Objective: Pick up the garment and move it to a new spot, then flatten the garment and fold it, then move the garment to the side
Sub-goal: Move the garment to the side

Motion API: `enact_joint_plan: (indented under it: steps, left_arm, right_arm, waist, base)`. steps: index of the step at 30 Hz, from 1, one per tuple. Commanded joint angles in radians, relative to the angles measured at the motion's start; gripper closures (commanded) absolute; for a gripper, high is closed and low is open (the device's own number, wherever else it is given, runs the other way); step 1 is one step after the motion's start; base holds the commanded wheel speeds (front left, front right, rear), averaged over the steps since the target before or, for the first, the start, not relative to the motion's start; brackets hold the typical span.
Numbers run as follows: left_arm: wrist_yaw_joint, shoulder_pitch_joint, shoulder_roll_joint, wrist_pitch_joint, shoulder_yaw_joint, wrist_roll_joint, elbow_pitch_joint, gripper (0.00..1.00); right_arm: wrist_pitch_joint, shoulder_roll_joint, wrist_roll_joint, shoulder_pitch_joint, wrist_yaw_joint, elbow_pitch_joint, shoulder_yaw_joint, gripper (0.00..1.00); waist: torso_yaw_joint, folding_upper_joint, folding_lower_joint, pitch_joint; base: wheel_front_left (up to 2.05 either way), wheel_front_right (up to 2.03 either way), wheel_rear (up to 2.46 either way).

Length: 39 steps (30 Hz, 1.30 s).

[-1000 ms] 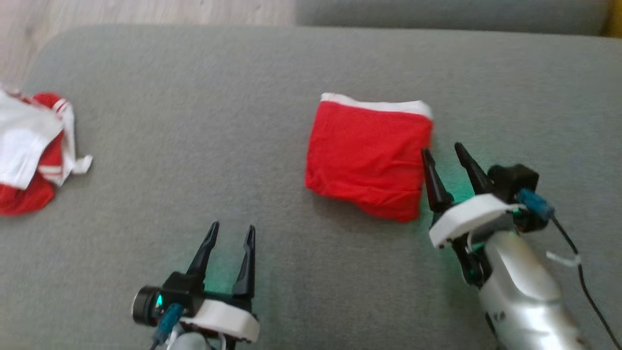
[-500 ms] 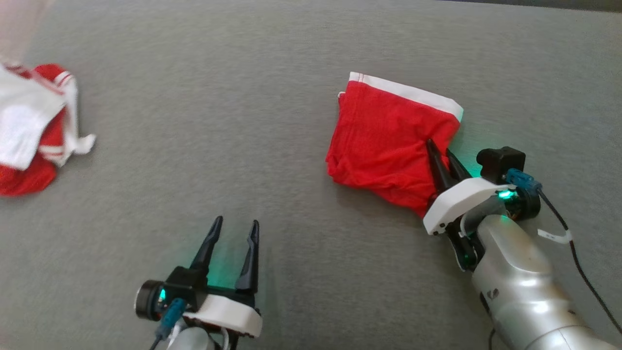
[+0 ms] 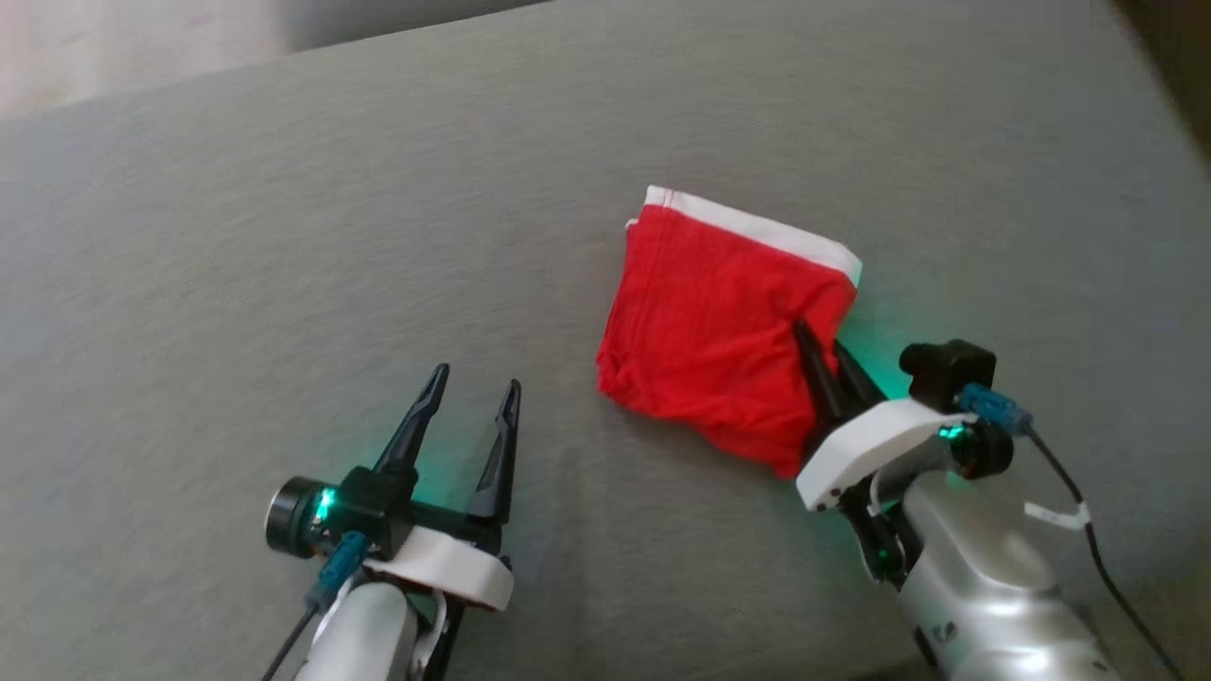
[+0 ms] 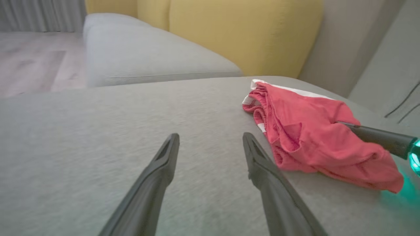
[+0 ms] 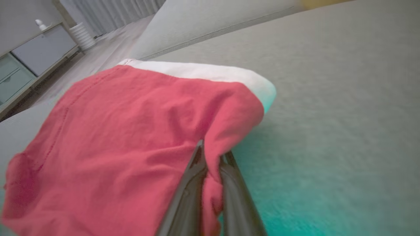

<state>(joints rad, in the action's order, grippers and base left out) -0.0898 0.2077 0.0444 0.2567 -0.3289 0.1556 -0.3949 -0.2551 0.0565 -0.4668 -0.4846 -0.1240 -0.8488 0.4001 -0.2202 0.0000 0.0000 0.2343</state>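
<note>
Right wrist view: the right hand (image 5: 213, 150), at bottom centre, is clamped on a bunched fold at the edge of the red shorts (image 5: 131, 124). They spread up and left from its fingers, with the white waistband at the top. In the head view the folded shorts lie right of centre on the grey sofa (image 3: 284, 236). The left hand (image 3: 477, 378), lower left, has its fingers apart, well clear of them.

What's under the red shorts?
The red shorts lie on the grey cushion, their edge pinched by the right pincer. Anything directly beneath them is covered by the cloth.
</note>
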Motion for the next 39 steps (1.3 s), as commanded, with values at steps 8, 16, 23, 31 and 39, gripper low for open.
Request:
enact_joint_plan:
  steps: [8, 16, 23, 31, 39]
  left_arm:
    - [-0.025, 0.041, 0.006, 0.005, -0.025, 0.007, 0.024, 0.00]
    - [-0.032, 0.036, 0.006, 0.005, -0.056, 0.019, 0.017, 0.00]
    - [-0.031, 0.026, 0.006, 0.005, -0.062, 0.026, 0.010, 0.00]
    - [-0.022, 0.013, 0.006, 0.005, -0.040, 0.033, 0.017, 0.00]
    - [-0.015, 0.017, 0.006, 0.005, -0.044, 0.037, 0.032, 0.00]
  right_arm:
    - [-0.007, -0.006, -0.034, 0.046, -0.007, 0.055, 0.034, 1.00]
    - [-0.007, -0.006, -0.002, 0.046, -0.007, 0.059, -0.007, 1.00]
    - [-0.007, 0.007, 0.091, -0.022, -0.007, 0.031, -0.066, 1.00]
    - [0.027, 0.186, 0.190, -0.188, -0.007, -0.113, -0.077, 1.00]
    - [0.106, 0.373, 0.219, -0.330, -0.007, -0.231, -0.066, 1.00]
  waist:
    - [-0.257, 0.0000, 0.0000, -0.003]
    - [-0.253, 0.0000, 0.0000, 0.001]
    - [-0.184, 0.0000, 0.0000, 0.008]
    - [-0.078, 0.0000, 0.0000, 0.012]
    - [0.010, 0.0000, 0.0000, 0.053]
  base:
    - [0.00, 0.00, 0.00]
    - [0.00, 0.00, 0.00]
    - [0.00, 0.00, 0.00]
    - [0.00, 0.00, 0.00]
    - [0.00, 0.00, 0.00]
